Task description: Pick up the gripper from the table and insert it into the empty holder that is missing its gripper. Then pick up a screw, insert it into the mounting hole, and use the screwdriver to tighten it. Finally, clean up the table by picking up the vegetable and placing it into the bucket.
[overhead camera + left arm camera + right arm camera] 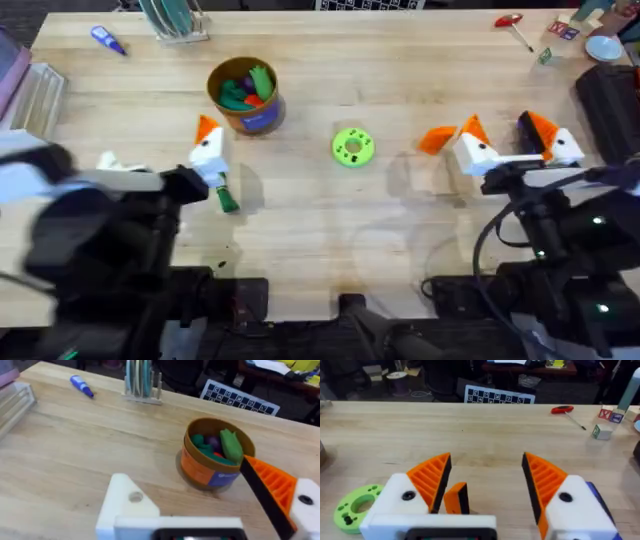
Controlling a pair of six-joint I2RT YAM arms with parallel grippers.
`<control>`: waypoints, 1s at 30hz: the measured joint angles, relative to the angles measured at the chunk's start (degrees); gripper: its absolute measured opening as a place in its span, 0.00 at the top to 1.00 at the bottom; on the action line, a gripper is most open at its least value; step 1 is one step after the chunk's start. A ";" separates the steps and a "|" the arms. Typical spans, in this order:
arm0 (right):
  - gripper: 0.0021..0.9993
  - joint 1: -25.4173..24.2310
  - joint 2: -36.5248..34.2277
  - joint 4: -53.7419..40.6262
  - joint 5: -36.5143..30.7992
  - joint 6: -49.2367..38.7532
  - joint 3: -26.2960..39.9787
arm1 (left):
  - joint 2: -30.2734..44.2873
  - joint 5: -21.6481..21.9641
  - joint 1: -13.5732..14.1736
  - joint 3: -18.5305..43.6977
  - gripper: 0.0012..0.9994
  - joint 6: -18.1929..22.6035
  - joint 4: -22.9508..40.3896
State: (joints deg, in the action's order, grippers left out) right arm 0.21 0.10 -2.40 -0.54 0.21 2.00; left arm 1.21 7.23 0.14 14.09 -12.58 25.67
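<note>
Nothing on the job list looks done yet. The loose orange gripper (437, 138) lies flat on the table (330, 240). It is far from the bucket (245, 95), out past the green ring (352, 146) on the right arm's side.

The right claw (485, 485) sits low just beside it. Its two orange fingers (431, 480) are apart and hold nothing. The loose piece lies close to one of them.

The left claw (210, 510) is spread wide and empty too. One side has its orange finger. The other side is only the bare white holder (125, 505), with its round hole showing. It points toward the bucket.

So the orange piece must still go in, and the screw must still be put in and made tight. I cannot pick out a screw. A bit of blue (596, 494) peeks out behind the right claw, but I cannot tell what it is.

The dark-green vegetable (225, 195) lies on the table near the bucket, on the side nearer the arms. The bucket already has other toy food in it.

The bucket has a blue label, but its writing is too small to read. I can read no names or words anywhere.
</note>
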 joint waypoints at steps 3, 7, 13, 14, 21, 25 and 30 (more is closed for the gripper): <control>0.13 0.00 0.00 -3.71 0.00 0.00 3.54 | 4.06 0.55 0.00 8.68 0.01 -1.40 7.78; 0.13 0.00 -0.91 -13.92 0.02 0.00 11.88 | 14.16 0.91 0.00 20.03 0.01 -2.23 18.07; 0.13 0.00 -7.04 -29.36 0.02 0.00 26.71 | 32.07 -3.14 0.00 28.99 0.01 -2.64 27.34; 0.13 0.00 -8.16 -30.79 0.07 0.00 28.92 | 34.80 -4.44 0.00 29.14 0.01 -2.69 27.30; 0.13 0.00 -13.97 -38.86 0.22 -0.04 39.90 | 48.88 -16.06 0.00 29.14 0.01 -3.36 27.49; 0.13 0.00 -14.82 -40.00 0.23 -0.04 40.26 | 52.33 -20.84 0.00 29.14 0.07 -3.93 27.48; 0.13 0.00 -14.82 -40.06 0.22 -0.04 40.26 | 53.01 -22.50 0.00 29.14 0.84 -3.91 27.01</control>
State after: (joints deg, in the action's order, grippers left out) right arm 0.21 -14.72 -42.46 -0.32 0.16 42.26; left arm 54.22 -15.27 0.14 43.22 -16.49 52.68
